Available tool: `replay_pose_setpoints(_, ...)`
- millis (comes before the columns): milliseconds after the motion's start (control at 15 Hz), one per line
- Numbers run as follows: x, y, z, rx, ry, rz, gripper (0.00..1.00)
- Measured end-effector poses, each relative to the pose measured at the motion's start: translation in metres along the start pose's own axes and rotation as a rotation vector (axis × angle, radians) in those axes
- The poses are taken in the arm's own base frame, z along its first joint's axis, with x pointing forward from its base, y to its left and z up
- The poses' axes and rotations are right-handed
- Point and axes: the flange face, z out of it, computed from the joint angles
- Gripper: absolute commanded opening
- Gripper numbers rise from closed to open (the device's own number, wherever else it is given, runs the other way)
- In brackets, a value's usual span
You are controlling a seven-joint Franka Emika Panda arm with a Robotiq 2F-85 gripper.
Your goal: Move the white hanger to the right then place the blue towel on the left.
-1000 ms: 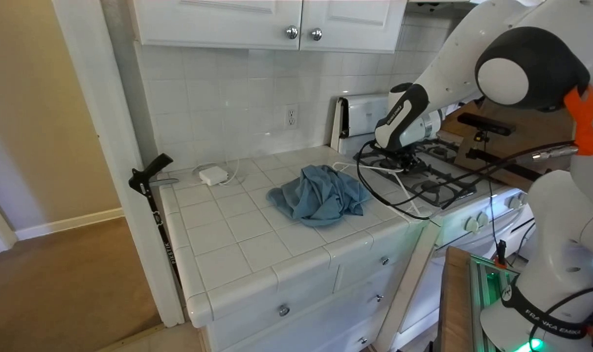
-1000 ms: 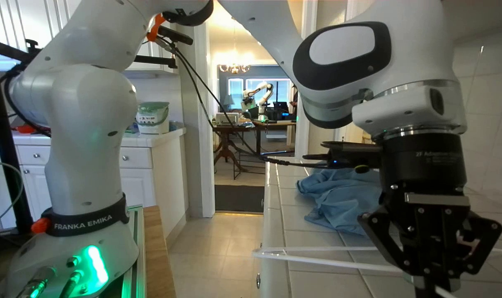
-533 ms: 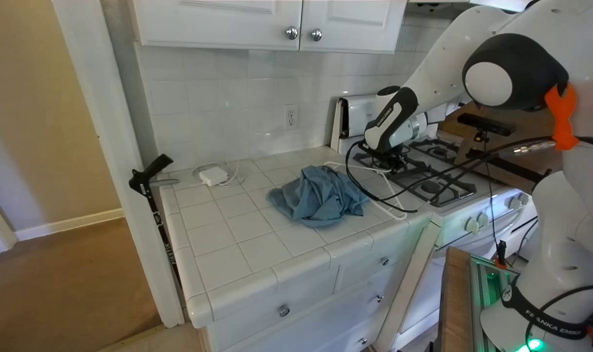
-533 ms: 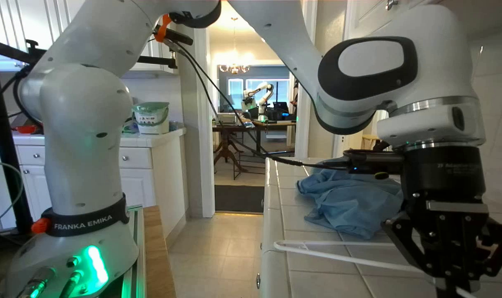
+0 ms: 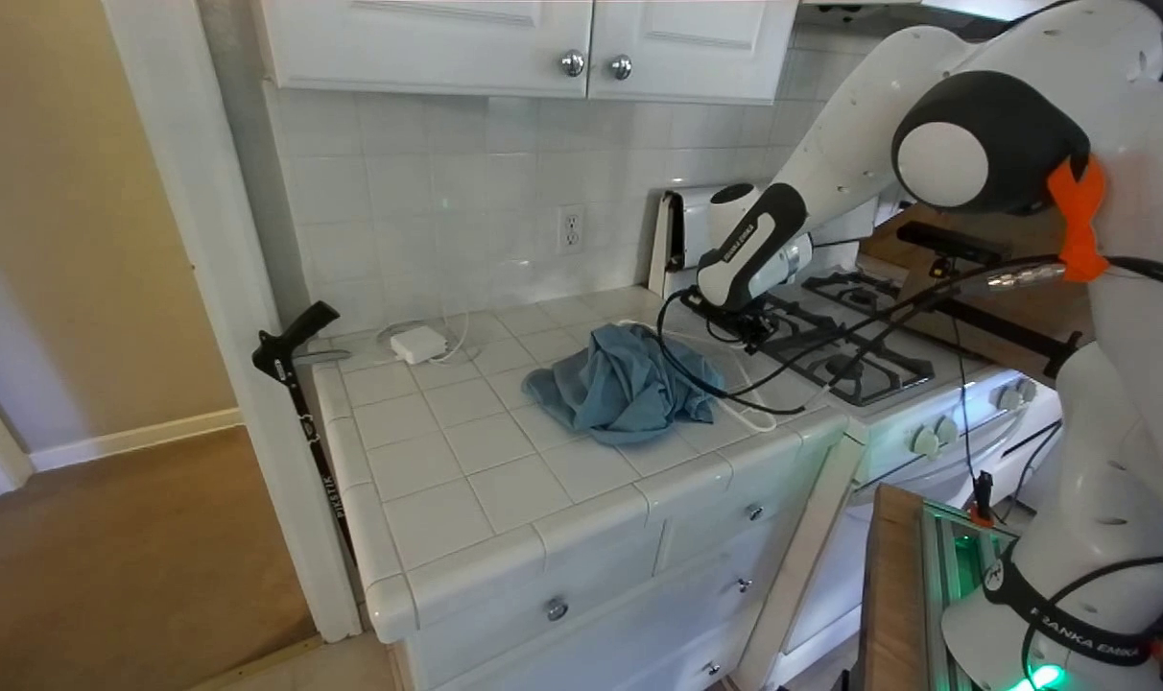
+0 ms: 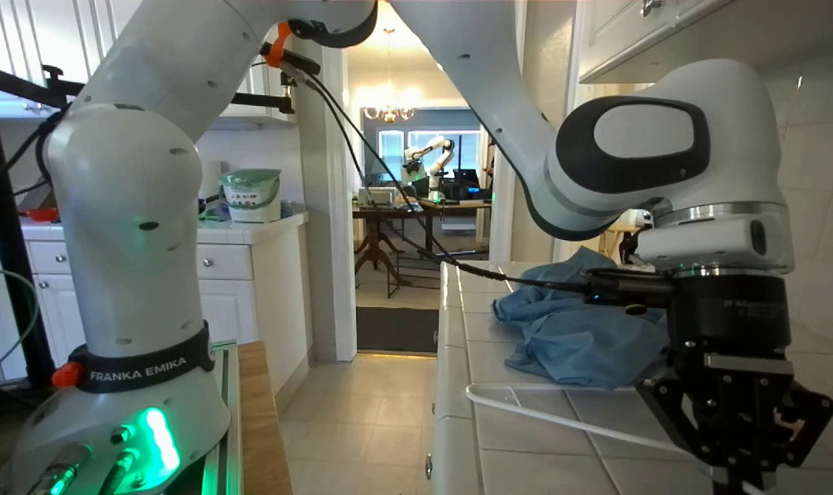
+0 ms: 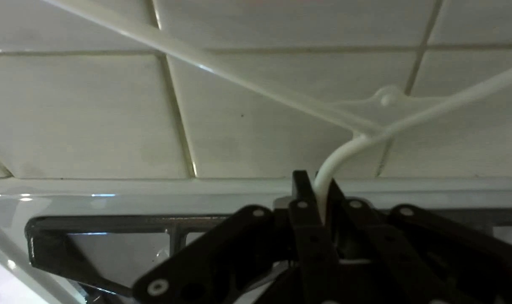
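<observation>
The fingers are clenched on the white hanger, whose curved part rises from between them; in the wrist view its two bars spread from there toward ten o'clock and two o'clock. Behind the fingers in that view runs the seam where the tiled desk meets the stove, with a black grate between eight and nine o'clock of them. The blue towel lies crumpled on the desk, in an exterior view at eight o'clock from the fingers, and the hanger runs partly behind it; whether the two touch, I cannot tell. Black cables droop from the arm and cross in front of the towel in both exterior views, while the wrist camera covers part of the towel between one and two o'clock. On the desk, between nine and ten o'clock from the towel, rests a small white box with a cord. A black long-handled tool stands tilted at the desk's nine o'clock end. From the towel, an outlet sits at eleven o'clock in the tiled wall, and white cupboards hang between eleven and twelve.
</observation>
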Motion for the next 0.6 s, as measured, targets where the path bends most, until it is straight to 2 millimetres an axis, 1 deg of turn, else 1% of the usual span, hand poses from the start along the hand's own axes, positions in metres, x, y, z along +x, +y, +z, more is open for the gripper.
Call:
replay_pose_setpoints(200,-0.018,-0.005,0.002,0.000,-0.001,-0.018,0.02)
replay_pose_setpoints(400,-0.027,-0.010,0.000,-0.005,0.014,-0.038,0.02)
replay_pose_setpoints(467,-0.029,-0.011,0.000,-0.008,0.021,-0.044,0.05)
replay_pose_setpoints(533,-0.030,-0.012,-0.001,-0.011,0.026,-0.048,0.33)
replay_pose_setpoints(600,-0.032,-0.013,-0.001,-0.015,0.031,-0.055,0.33)
